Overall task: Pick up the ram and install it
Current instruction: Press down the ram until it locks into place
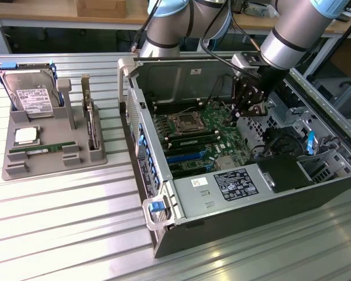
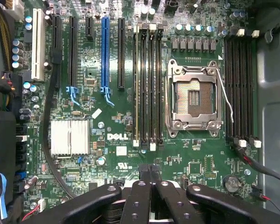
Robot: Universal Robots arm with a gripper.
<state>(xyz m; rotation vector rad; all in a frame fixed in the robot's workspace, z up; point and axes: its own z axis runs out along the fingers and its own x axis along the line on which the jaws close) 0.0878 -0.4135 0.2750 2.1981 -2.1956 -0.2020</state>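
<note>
Gripper (image 2: 151,175): nearest the wrist camera, black fingers (image 2: 144,196) pressed together with nothing between them; in the exterior view hanging inside the open computer case (image 1: 141,126), above the motherboard (image 1: 207,137).

Motherboard: green, lying flat in the case; Dell mark in white near the middle of the wrist view.

CPU socket (image 2: 194,100): metal frame, bare contact field inside (no chip seated).

Memory slots (image 2: 147,86): long black slots beside the socket, white latches at their ends; a second bank (image 2: 240,91) on the socket's other side.

Expansion slots: several black, one blue (image 2: 105,53), one white (image 2: 36,44).

Heatsink (image 2: 70,136): silver, finned, near the expansion slots.

Ram (image 1: 36,150): thin green stick lying flat in a slot of the grey parts tray (image 1: 76,158), well apart from the gripper, toward the exterior view's left of the case.

CPU chip (image 1: 26,136): square, silver, on the same tray just behind the ram.

Hard drive (image 1: 29,93): silver, leaning in the tray's far end.

Card (image 1: 91,120): standing on edge in the tray's side nearest the case.

Table (image 1: 64,222): ribbed metal surface under tray and case.
</note>
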